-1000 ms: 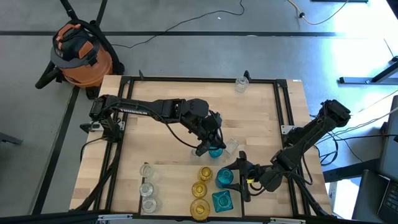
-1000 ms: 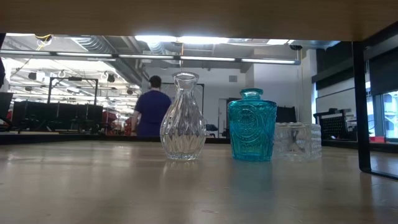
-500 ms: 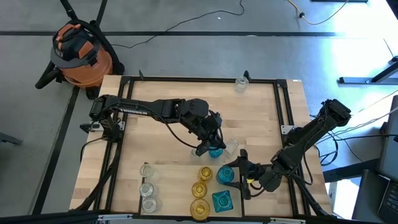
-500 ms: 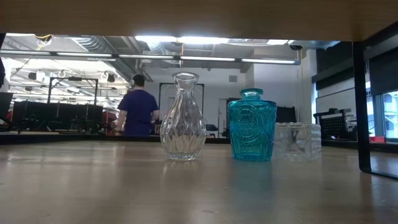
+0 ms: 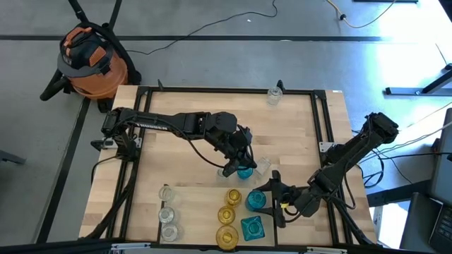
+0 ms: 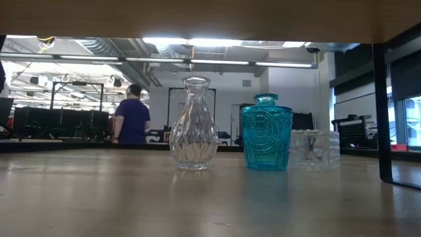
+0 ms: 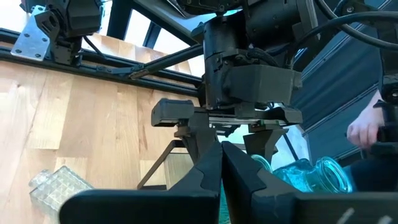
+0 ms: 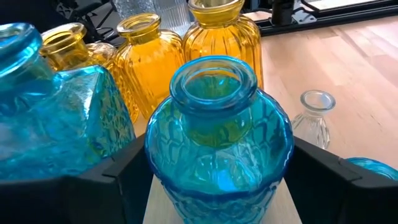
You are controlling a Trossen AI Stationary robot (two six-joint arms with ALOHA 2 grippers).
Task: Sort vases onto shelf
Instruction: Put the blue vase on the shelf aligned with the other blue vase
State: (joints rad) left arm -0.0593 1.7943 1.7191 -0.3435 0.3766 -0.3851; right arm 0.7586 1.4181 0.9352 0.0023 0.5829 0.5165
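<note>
My right gripper [image 5: 263, 200] sits near the table's front right, its fingers closed on the sides of a round teal vase [image 8: 219, 143]. Near that vase stand amber vases [image 8: 149, 56] and a square teal vase [image 8: 56, 118]. My left gripper [image 5: 229, 171] hangs shut above mid-table with nothing between its fingers [image 7: 221, 155]. Just to its right another teal vase [image 5: 245, 171] stands upright on the table [image 5: 191, 106]. Beside that vase a clear square vase [image 5: 263, 166] rests on the wood. My right gripper has the round teal vase between its two fingers [image 8: 118, 186], one on each side of the belly [image 8: 155, 168], below the neck. The fingers come from the table's right, slanting slightly down. The vase is upright; its foot is below the picture's edge.
Three clear vases [image 5: 167, 213] stand in a column at the front left. Amber vases [image 5: 227, 215] and the square teal vase [image 5: 251, 227] fill the front middle. One clear vase [image 5: 274, 94] stands at the far edge. Black frame rails [image 5: 319, 127] border the wood.
Both arms and all vases have kept still. In the low view a person in the room beyond has walked toward the picture's left.
</note>
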